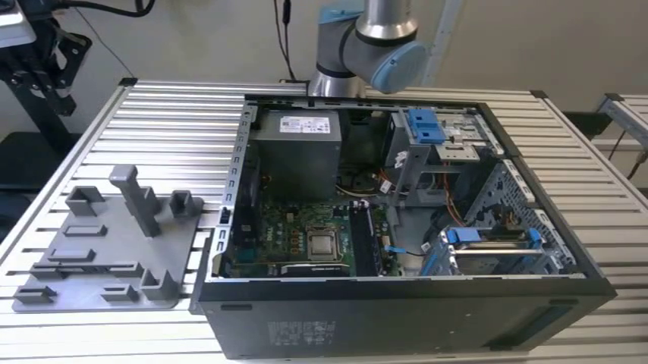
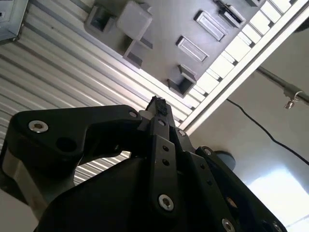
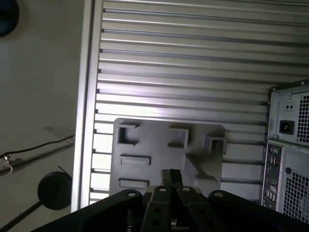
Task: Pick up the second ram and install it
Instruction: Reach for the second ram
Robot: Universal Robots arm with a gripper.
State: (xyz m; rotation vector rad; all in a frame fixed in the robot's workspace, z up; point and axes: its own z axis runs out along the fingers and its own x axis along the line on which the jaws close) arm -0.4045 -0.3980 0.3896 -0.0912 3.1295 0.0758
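"Two fingers on the gripper, how were they?"
"Pressed together, nothing seen between them. It hung high over the grey fixture."
"And the second ram?"
"Could not tell where it lay. What looked like a dark stick stood in the motherboard slots, long axis running away from the exterior camera, to the exterior view's right of the fixture."

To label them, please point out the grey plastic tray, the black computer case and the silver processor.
Grey plastic tray [image 1: 178,247], exterior view: flat base.
Black computer case [image 1: 405,318], exterior view: near wall.
Silver processor [image 1: 324,244], exterior view: top face.
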